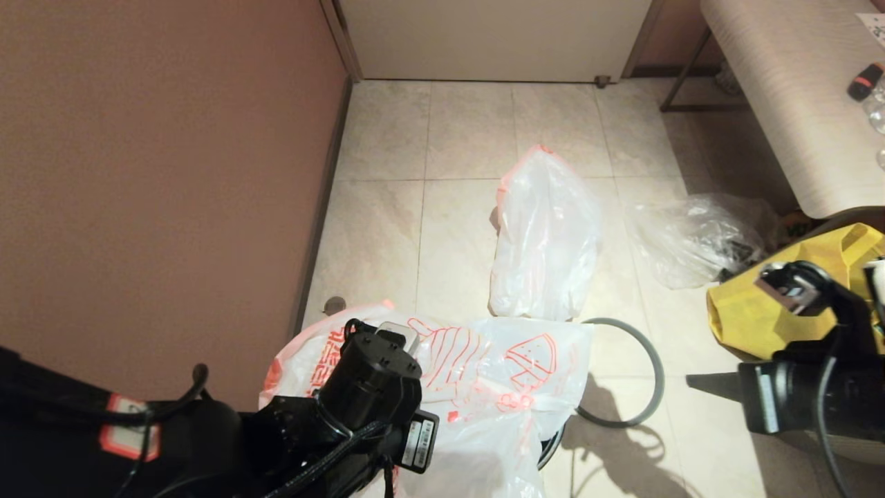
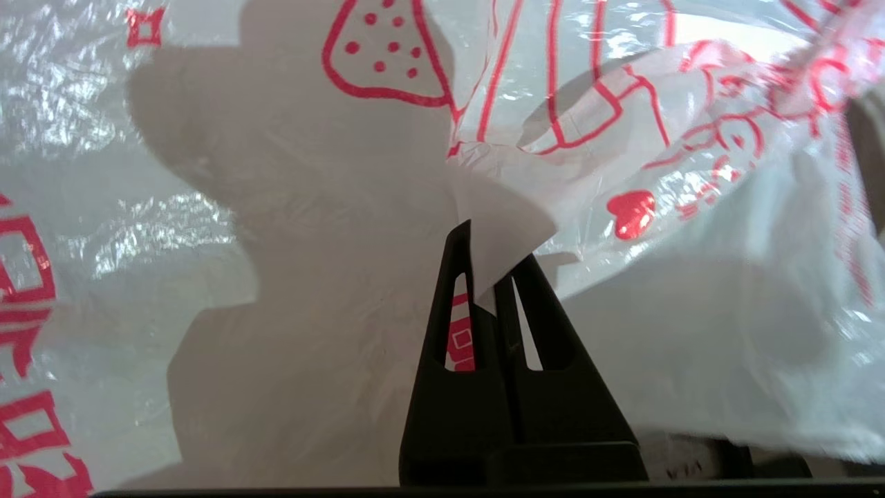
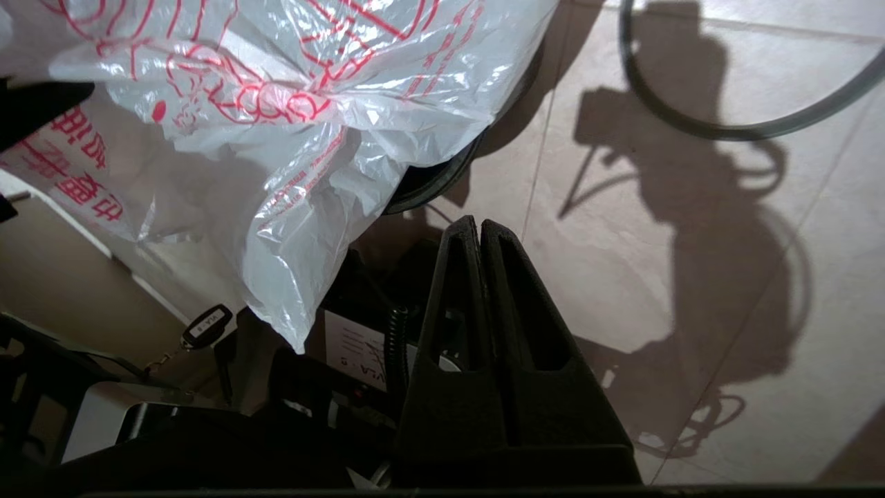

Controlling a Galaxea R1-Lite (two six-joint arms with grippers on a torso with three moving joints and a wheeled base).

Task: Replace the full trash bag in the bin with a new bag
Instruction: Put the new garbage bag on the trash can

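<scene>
Near the lower middle of the head view, on the tiled floor, work centres on a printed bag.

New bag: thin white plastic with red-orange drawings and characters (image 1: 484, 377), spread out and draped over the bin, hiding nearly all of it.
Left gripper: (image 2: 492, 277) fingers pinched together on a fold of the new bag; the film is caught between the two tips and fans out beyond them. In the head view the left arm reaches in from the lower left, and its wrist sits over the bag.
Bin: only a dark curved edge (image 1: 553, 443) peeks from under the bag's right side; the right wrist view shows the same black rim (image 3: 442, 181) below the hanging plastic.
Grey ring: (image 1: 650, 360) lies flat on the tiles just right of the bin, separate from it, partly tucked under the bag's edge.
Full trash bag: milky white with a pink-orange edge (image 1: 546, 242), standing slumped on the floor beyond the bin, its base close to the new bag's far edge.
Right gripper: (image 3: 480, 232) fingers pressed together, nothing between them, held above bare floor beside the bin; the right arm enters from the right.
Yellow tote: (image 1: 760, 304) at the right, behind the right arm.
Clear plastic bag: (image 1: 691, 238) crumpled on the floor between the full trash bag and the tote.
</scene>
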